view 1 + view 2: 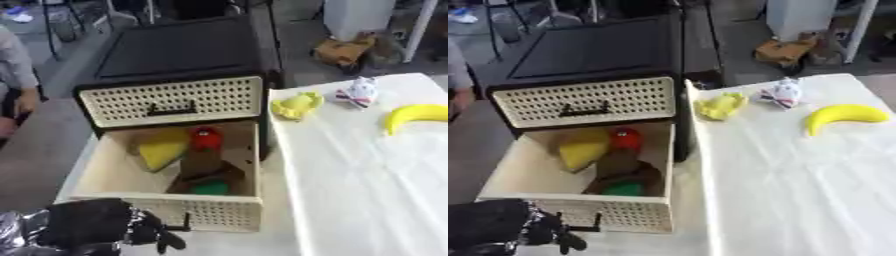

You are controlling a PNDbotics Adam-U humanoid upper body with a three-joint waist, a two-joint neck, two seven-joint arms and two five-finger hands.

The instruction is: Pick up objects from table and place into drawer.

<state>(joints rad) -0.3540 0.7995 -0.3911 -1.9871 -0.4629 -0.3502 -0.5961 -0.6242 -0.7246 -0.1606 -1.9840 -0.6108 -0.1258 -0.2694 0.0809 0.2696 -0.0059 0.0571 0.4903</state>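
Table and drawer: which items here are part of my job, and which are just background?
Job:
banana
yellow crumpled item
small white toy
open drawer, already holding yellow, red, brown and green things
left hand by its handle

Background:
brown bag on floor
upper closed drawer

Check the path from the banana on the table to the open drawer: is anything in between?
Nothing visibly blocks it. The banana lies on bare white cloth; the yellow toy and white toy sit farther back. The open drawer holds items, but its front left corner is bare.

The open drawer [105, 170] is reachable from above, though its right half is crowded with toys [206, 165]. The near surface [367, 190] is left bare.
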